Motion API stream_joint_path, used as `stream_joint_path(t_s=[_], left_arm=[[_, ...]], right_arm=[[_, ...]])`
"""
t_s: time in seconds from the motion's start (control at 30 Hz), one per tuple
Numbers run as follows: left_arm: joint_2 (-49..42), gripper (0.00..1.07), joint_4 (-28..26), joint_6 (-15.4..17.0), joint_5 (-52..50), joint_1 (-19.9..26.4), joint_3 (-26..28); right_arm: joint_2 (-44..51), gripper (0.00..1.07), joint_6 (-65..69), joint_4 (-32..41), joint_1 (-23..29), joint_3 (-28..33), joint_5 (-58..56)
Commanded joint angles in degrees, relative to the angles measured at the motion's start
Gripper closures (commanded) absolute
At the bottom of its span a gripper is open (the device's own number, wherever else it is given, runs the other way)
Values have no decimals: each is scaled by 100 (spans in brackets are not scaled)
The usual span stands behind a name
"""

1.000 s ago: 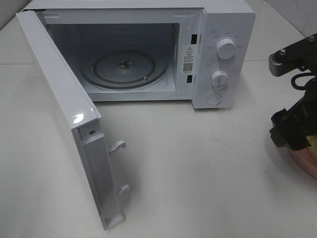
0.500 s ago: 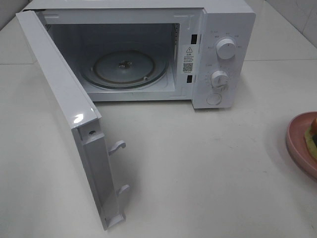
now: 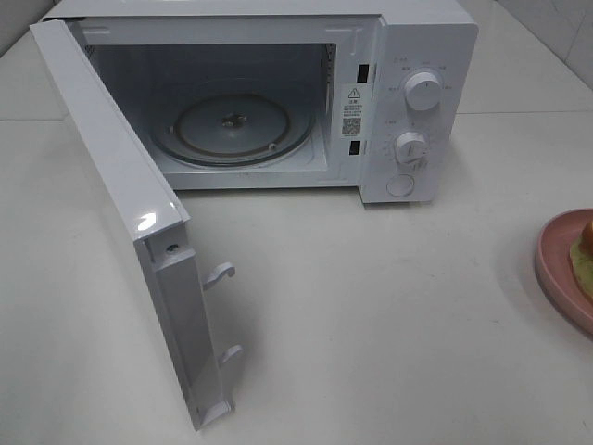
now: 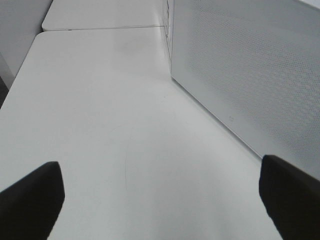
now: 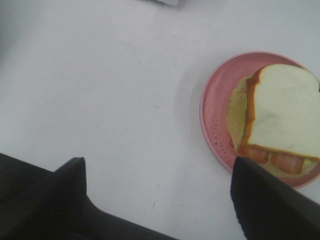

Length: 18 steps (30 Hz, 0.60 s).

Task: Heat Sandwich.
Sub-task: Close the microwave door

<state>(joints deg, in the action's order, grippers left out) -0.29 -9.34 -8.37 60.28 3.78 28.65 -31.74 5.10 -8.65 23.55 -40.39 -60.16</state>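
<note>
The sandwich (image 5: 280, 115), white bread over red and yellow-green filling, lies on a round pink plate (image 5: 215, 110). In the high view only a sliver of the sandwich (image 3: 585, 248) and the plate (image 3: 554, 269) shows at the right edge. The white microwave (image 3: 417, 56) stands with its door (image 3: 111, 185) swung wide to the left and the glass turntable (image 3: 232, 130) bare. My right gripper (image 5: 157, 170) hovers open beside the plate, one finger (image 5: 270, 200) overlapping its rim. My left gripper (image 4: 160, 167) is open over bare table. Neither gripper appears in the high view.
A white perforated panel of the microwave (image 4: 250, 75) stands close beside my left gripper. Two latch hooks (image 3: 222, 273) stick out from the door's edge. The white table (image 3: 389, 324) runs between the microwave's front and the plate.
One second ago the right arm covered the plate at the right edge of the high view. It has since left that view, and the plate and sandwich now show.
</note>
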Motion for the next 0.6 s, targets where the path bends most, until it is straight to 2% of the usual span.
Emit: stream_joint_path(t_s=[0.03, 0.2, 0.33, 0.6], left_arm=[[-160, 3, 0, 17, -74, 17, -17], [-160, 3, 0, 17, -74, 17, -17], [-160, 3, 0, 17, -74, 17, -17], [-160, 3, 0, 17, -74, 17, -17]], right_arm=[[321, 31, -52, -29, -29, 138, -69], [980, 31, 0, 46, -395, 561, -57], [1621, 31, -80, 34, -1014, 802, 40], [2389, 31, -178, 178, -1501, 1112, 103]])
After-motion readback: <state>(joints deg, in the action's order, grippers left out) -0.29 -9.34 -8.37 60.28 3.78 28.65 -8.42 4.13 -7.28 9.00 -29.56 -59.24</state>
